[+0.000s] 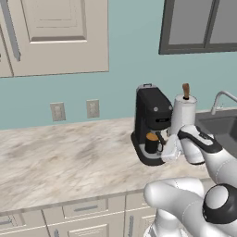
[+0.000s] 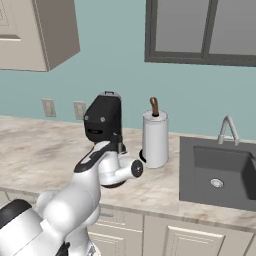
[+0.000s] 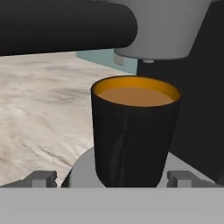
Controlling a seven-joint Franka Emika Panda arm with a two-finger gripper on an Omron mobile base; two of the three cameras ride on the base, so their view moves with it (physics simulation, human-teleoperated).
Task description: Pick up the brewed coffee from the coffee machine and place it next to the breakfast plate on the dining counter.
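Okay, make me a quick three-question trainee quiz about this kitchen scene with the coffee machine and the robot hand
1. True or false: the small black mug of orange-brown coffee stands on the black coffee machine's tray.
2. What stands just beside the machine, toward the dark sink?
A. a kettle
B. a white paper-towel roll
C. a toaster
3. Is the two-finger gripper open or shut?

Key: 1 true. 2 B. 3 open, one fingertip on each side of the mug.

paper-towel roll, sink, faucet, wall outlets
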